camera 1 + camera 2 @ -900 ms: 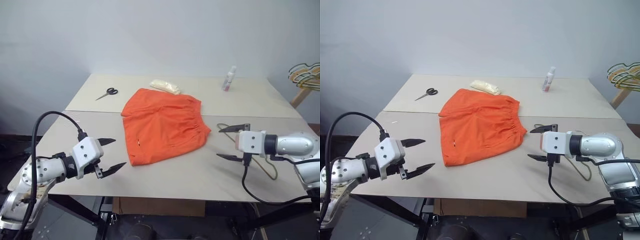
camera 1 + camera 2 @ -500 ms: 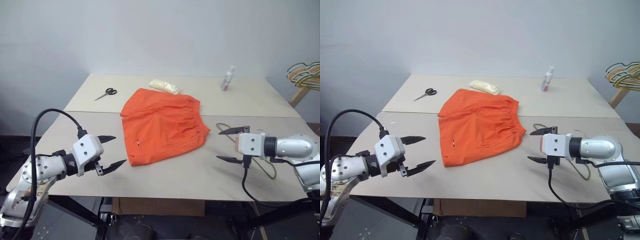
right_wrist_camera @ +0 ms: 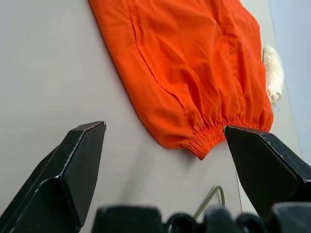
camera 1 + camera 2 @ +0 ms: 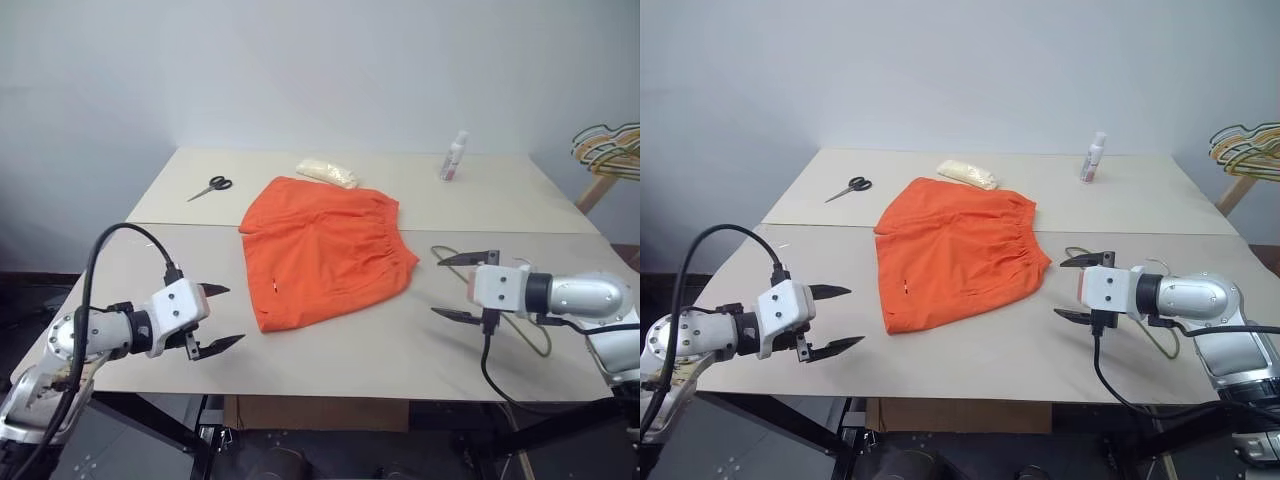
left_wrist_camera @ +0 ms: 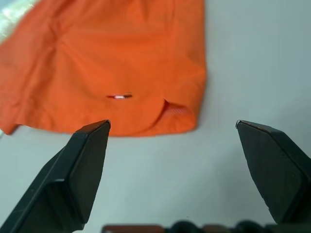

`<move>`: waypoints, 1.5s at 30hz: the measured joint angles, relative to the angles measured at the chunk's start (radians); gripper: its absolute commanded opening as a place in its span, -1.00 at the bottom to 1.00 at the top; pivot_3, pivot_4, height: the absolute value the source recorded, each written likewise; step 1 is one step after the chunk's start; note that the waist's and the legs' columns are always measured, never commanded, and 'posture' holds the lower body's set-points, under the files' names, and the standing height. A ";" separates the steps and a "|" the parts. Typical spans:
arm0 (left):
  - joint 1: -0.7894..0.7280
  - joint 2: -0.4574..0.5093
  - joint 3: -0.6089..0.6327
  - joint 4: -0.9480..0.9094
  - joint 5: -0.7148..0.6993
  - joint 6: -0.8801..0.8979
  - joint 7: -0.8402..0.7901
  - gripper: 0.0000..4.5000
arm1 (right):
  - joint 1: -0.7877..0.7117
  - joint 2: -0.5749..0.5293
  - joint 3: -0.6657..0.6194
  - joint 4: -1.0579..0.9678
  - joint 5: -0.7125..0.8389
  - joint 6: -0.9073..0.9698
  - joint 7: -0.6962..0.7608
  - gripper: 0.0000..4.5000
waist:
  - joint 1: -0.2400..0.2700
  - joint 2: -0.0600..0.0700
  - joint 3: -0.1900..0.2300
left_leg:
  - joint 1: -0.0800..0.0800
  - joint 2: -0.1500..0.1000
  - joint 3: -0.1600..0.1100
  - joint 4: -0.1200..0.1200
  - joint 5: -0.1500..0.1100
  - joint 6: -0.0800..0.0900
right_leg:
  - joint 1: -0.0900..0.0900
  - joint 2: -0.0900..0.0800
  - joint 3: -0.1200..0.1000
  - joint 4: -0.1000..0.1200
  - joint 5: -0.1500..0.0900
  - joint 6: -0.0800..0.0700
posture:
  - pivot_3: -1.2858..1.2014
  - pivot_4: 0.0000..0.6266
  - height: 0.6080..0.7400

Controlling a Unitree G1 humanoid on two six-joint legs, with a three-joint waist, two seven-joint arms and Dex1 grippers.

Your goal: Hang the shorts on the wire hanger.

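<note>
- On the pale surface (image 4: 420,350), the shorts (image 4: 325,250) lie flat near the middle, waistband toward the right side, hem end toward the front-left; small white tag (image 5: 119,96) near the hem.
- Front edge of surface runs just under both grippers; bare board between shorts' hem and that edge, w/ open room front-centre.
- Seam line crosses the surface left to right behind the shorts' mid-part; shorts straddle it.
- Far half: scissors (image 4: 212,186) at back-left, pale cloth bundle (image 4: 328,172) touching or just behind the shorts' far edge, small bottle (image 4: 456,156) at back-right. All well apart from both grippers.
- Left gripper (image 4: 222,315) hovers over front-left corner area, jaws spread wide, nothing between them; points toward the shorts' hem corner, near but apart from it.
- Right gripper (image 4: 466,286) hovers at front-right, jaws also wide apart and empty, aimed toward the waistband end; clear gap of bare surface between it and the fabric.
- The wire hanger (image 4: 540,340) lies flat on the surface under/behind the right gripper, partly hidden by the arm; a thin loop shows near the shorts' waistband corner (image 3: 210,201) in right wrist view, just beside the fabric, contact can't be told.
- Coloured hangers on a wooden rack (image 4: 605,150) stand off the surface's right edge, far from both arms.
</note>
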 measured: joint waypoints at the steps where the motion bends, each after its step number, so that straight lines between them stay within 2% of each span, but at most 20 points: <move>1: -0.023 0.000 -0.019 0.033 0.004 -0.022 -0.018 1.00 | 0.010 0.003 -0.003 -0.013 -0.003 0.004 -0.012 0.99 | -0.002 0.000 0.000 | 0.000 0.000 0.000 0.000 0.000 0.000 | 0.000 0.000 0.000 0.000 0.000 0.000 | 0.20 -1.00 1.00; 9: -0.228 -0.041 -0.184 0.324 0.121 -0.200 -0.119 1.00 | 0.085 0.031 -0.010 -0.114 -0.009 0.073 -0.078 0.99 | -0.040 0.000 0.000 | 0.000 -0.004 0.000 0.000 0.000 0.000 | 0.001 0.000 0.000 0.000 0.000 0.000 | 0.17 -1.00 1.00; 14: -0.309 -0.132 -0.287 0.448 0.208 -0.273 -0.115 1.00 | 0.112 0.037 -0.013 -0.150 -0.017 0.104 -0.104 0.99 | -0.064 0.000 0.000 | 0.000 -0.003 0.001 0.000 0.000 0.000 | 0.001 0.000 0.000 0.000 0.000 0.000 | 0.15 -1.00 1.00; 17: -0.332 -0.155 -0.315 0.464 0.247 -0.278 -0.108 0.73 | 0.126 0.037 -0.018 -0.169 -0.017 0.113 -0.117 1.00 | -0.077 0.000 0.000 | 0.001 -0.003 0.001 0.000 0.000 0.000 | 0.001 0.000 0.001 0.000 0.000 0.000 | 0.14 -1.00 1.00; 22: -0.334 -0.145 -0.325 0.465 0.290 -0.294 -0.106 0.06 | 0.148 0.037 -0.035 -0.183 -0.017 0.122 -0.118 1.00 | -0.100 0.000 0.000 | 0.002 -0.001 0.002 0.000 0.000 0.001 | 0.001 0.000 0.003 0.001 0.000 0.000 | 0.15 -1.00 1.00; 28: -0.332 -0.135 -0.326 0.469 0.315 -0.298 -0.092 -0.84 | 0.135 0.039 -0.034 -0.183 -0.027 0.124 -0.119 1.00 | -0.100 0.000 0.000 | 0.002 -0.001 0.002 0.000 0.000 0.001 | 0.001 0.000 0.003 0.001 0.000 0.000 | 0.16 -1.00 1.00; 30: -0.329 -0.129 -0.325 0.467 0.313 -0.298 -0.094 -0.98 | 0.111 0.045 -0.026 -0.175 -0.037 0.123 -0.119 1.00 | -0.101 0.000 0.000 | 0.002 0.000 0.002 0.000 0.000 0.001 | 0.001 0.000 0.003 0.001 0.000 0.000 | 0.16 -1.00 1.00; 34: -0.300 -0.108 -0.311 0.438 0.291 -0.298 -0.113 -0.98 | 0.048 0.058 0.020 -0.109 -0.098 0.103 -0.133 1.00 | -0.102 0.000 0.000 | 0.002 0.000 0.003 0.000 0.000 0.001 | 0.000 0.000 0.003 0.001 0.000 0.000 | 0.16 -1.00 1.00; 37: -0.266 -0.081 -0.276 0.388 0.257 -0.296 -0.121 -0.98 | -0.035 0.084 0.099 -0.005 -0.205 0.038 -0.174 1.00 | -0.109 0.000 0.000 | 0.003 0.000 0.003 0.000 0.000 0.000 | 0.000 0.000 0.004 0.001 0.000 0.000 | 0.16 -1.00 1.00; 45: -0.128 0.040 -0.069 0.126 0.040 -0.180 -0.176 -0.98 | -0.242 0.191 0.273 0.340 -0.428 -0.180 -0.301 1.00 | -0.127 -0.001 0.001 | 0.002 0.000 0.003 0.000 0.003 -0.006 | -0.001 0.001 0.005 0.001 0.000 0.000 | 0.21 -1.00 1.00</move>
